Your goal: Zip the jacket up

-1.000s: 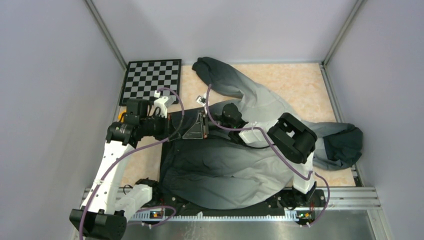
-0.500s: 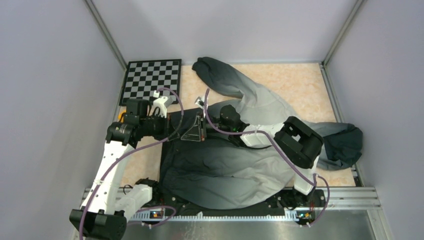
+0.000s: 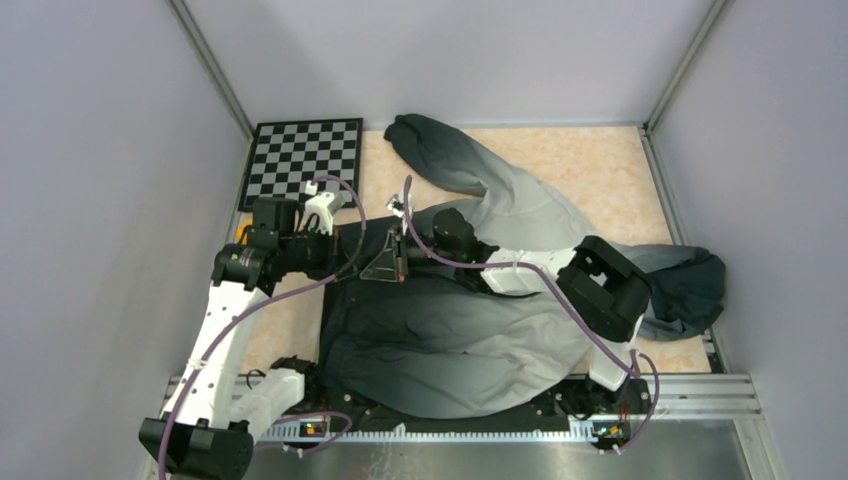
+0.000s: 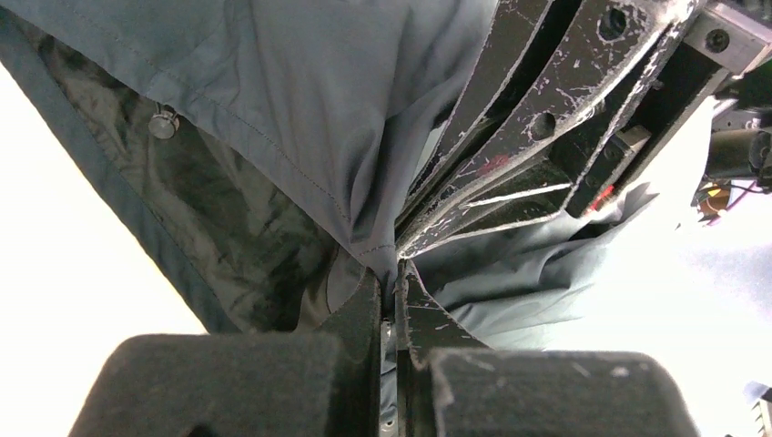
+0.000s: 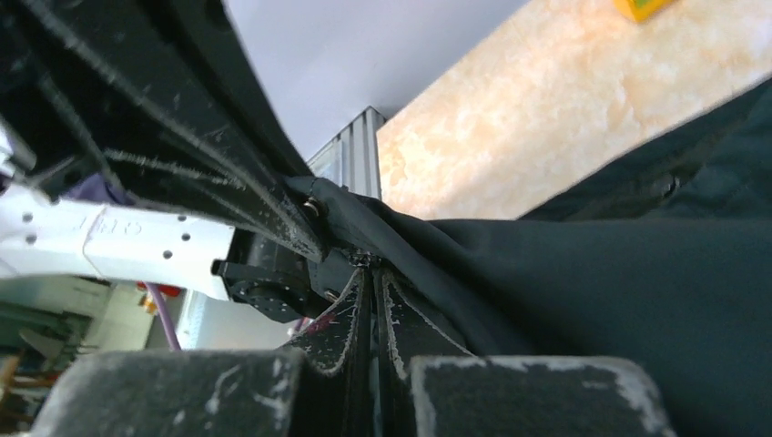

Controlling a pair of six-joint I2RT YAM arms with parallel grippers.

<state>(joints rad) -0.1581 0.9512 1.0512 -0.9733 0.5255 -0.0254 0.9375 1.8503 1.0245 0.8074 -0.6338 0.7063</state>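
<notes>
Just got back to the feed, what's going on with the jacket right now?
Both arms are on the jacket, which lies spread on the table. The left gripper is shut on a fold of its dark fabric; the right gripper is shut on fabric right beside it, tips nearly meeting. Whether either holds the zipper pull is not visible.
</notes>
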